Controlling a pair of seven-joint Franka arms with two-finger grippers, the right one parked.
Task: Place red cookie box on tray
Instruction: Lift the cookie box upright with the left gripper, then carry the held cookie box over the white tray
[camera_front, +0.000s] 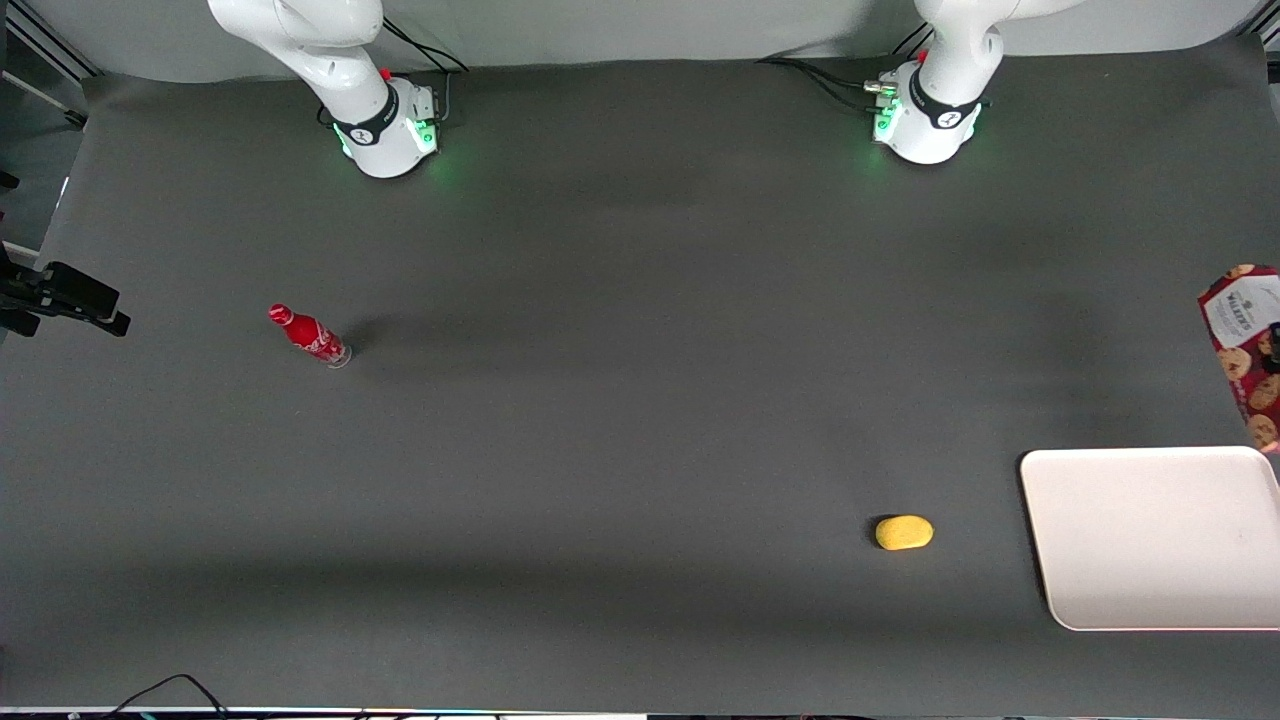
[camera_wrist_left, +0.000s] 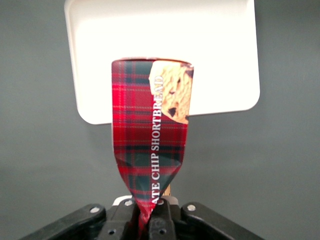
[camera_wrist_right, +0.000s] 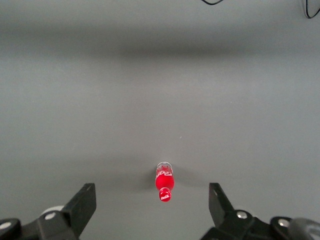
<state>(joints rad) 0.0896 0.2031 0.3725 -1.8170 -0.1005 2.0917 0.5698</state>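
Observation:
My left gripper (camera_wrist_left: 150, 218) is shut on one end of the red cookie box (camera_wrist_left: 150, 125), a dark red tartan carton with cookie pictures; the pinched end is crumpled. The box hangs from the gripper above the table, its free end over the near rim of the cream-white tray (camera_wrist_left: 160, 40). In the front view the box (camera_front: 1243, 345) shows at the picture's edge at the working arm's end of the table, farther from the front camera than the tray (camera_front: 1150, 540). The gripper itself is almost wholly out of the front view.
A red soda bottle (camera_front: 310, 336) stands toward the parked arm's end of the table; it also shows in the right wrist view (camera_wrist_right: 164, 185). A yellow oval object (camera_front: 904, 532) lies beside the tray. My black right gripper juts in at the table's edge.

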